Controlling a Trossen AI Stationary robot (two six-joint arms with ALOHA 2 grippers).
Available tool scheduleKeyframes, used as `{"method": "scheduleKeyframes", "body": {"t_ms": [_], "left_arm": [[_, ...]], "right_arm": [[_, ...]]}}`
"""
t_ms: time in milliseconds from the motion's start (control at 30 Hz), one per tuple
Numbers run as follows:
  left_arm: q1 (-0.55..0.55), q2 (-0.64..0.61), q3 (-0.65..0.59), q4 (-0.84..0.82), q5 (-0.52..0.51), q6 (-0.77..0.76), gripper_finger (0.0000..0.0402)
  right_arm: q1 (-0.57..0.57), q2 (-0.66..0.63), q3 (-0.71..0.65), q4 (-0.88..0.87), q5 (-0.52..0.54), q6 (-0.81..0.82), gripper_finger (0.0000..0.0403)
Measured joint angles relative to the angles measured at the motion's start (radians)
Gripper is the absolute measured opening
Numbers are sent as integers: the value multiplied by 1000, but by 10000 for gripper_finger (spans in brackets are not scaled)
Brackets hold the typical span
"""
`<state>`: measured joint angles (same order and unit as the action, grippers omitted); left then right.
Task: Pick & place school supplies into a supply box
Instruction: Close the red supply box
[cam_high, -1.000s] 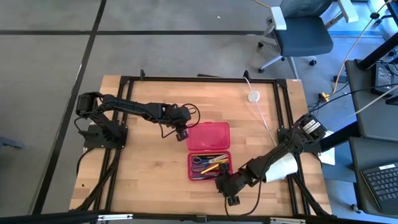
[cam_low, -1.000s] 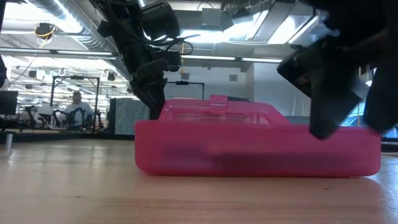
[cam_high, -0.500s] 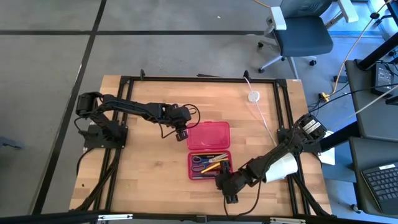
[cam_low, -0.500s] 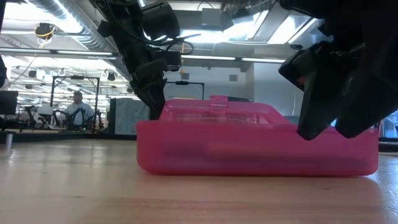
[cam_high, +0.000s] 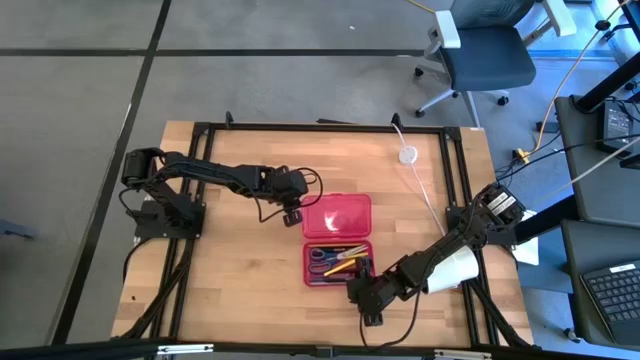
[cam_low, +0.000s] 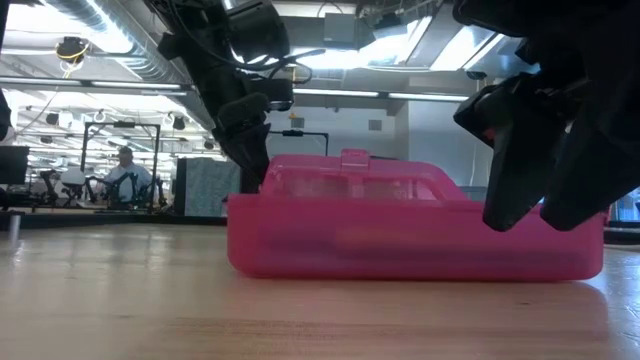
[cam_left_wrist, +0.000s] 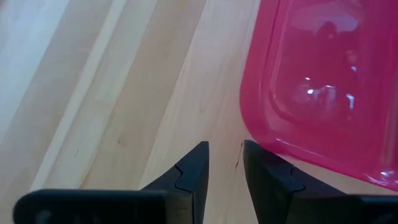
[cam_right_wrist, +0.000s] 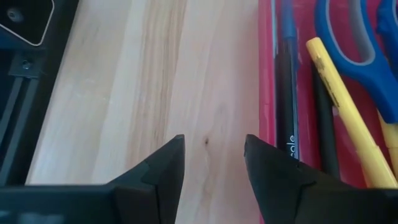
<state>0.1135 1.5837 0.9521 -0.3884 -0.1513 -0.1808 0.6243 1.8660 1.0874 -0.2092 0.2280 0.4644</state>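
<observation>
On the wood surface (cam_high: 220, 260) sits the open red box (cam_high: 337, 240), with scissors (cam_high: 325, 256) and pens (cam_high: 345, 264) inside. Beside its lid, the left hand (cam_high: 290, 214) is open a little, holding nothing. By its front edge, the right hand (cam_high: 362, 296) is partly open, holding nothing.

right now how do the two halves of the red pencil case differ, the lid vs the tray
The lid stands open, tilted up off the table, farther from the front edge, and holds nothing. The tray sits nearer the front edge and is filled: blue-handled scissors, a yellow pencil and dark pens lie inside. The left gripper hovers by the lid's corner, the right gripper by the tray's. Both halves are red translucent plastic with rounded corners.
</observation>
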Motion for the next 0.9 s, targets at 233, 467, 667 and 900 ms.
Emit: {"method": "scheduleKeyframes", "body": {"t_ms": [233, 467, 667, 900], "left_arm": [[0, 0, 0, 28, 34, 20, 93], [-4, 0, 0, 36, 66, 23, 92], [-24, 0, 0, 99, 66, 65, 93], [-34, 2, 0, 160, 66, 92, 93]], "right_arm": [[0, 0, 0, -2, 1, 0, 171], [0, 0, 0, -5, 15, 2, 171], [0, 0, 0, -13, 16, 5, 171], [0, -2, 0, -37, 19, 29, 171]]}}
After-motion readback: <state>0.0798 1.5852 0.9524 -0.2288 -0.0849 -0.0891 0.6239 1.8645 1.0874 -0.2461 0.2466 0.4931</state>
